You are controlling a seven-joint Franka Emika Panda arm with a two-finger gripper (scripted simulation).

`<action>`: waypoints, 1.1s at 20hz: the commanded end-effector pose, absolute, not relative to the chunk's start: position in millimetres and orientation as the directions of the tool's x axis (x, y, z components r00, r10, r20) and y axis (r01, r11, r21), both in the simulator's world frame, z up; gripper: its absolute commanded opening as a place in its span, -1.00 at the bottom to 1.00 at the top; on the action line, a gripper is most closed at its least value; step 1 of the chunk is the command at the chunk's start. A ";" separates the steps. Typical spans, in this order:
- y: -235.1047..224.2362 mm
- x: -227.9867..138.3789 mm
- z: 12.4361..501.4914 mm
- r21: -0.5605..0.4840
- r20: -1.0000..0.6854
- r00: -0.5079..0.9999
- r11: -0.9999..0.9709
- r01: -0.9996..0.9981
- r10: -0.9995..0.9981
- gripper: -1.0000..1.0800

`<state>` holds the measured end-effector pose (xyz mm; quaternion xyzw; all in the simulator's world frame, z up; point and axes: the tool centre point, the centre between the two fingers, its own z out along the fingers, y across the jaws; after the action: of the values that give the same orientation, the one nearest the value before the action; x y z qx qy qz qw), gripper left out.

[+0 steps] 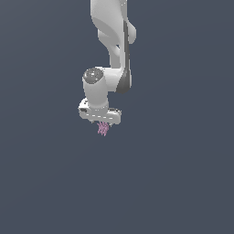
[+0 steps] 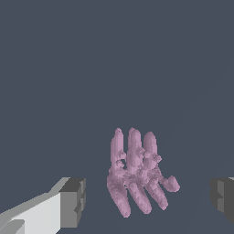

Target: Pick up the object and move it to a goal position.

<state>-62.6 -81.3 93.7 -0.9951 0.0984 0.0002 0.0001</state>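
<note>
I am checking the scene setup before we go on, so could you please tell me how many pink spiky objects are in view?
1. The pink spiky object lies between the fingers of the open pincer, touching neither in the wrist view. None elsewhere; the arm could hide some.

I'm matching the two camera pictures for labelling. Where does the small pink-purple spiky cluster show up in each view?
Exterior view: the small pink-purple spiky cluster sits just under the white gripper, near the picture's middle.
Wrist view: the cluster fills the lower middle, between the two grey fingertips, with gaps on both sides.
Shared landmark: the gripper itself, around the cluster in both.
</note>
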 end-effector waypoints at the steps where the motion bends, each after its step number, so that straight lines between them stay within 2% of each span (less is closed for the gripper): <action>1: -81.4 -63.1 87.9 0.000 -0.001 0.981 -0.981 -0.196 -0.196 0.92; 14: -82.0 -63.9 45.4 0.000 0.000 0.980 -0.980 -0.199 -0.199 0.92; 15: -82.0 -63.9 45.4 0.000 0.000 0.980 -0.980 -0.199 -0.199 -1.00; 22: -82.0 -63.9 45.4 0.000 0.000 0.980 -0.980 -0.199 -0.199 -1.00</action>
<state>-63.5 -81.8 46.4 -0.9950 0.0997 -0.0006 0.0000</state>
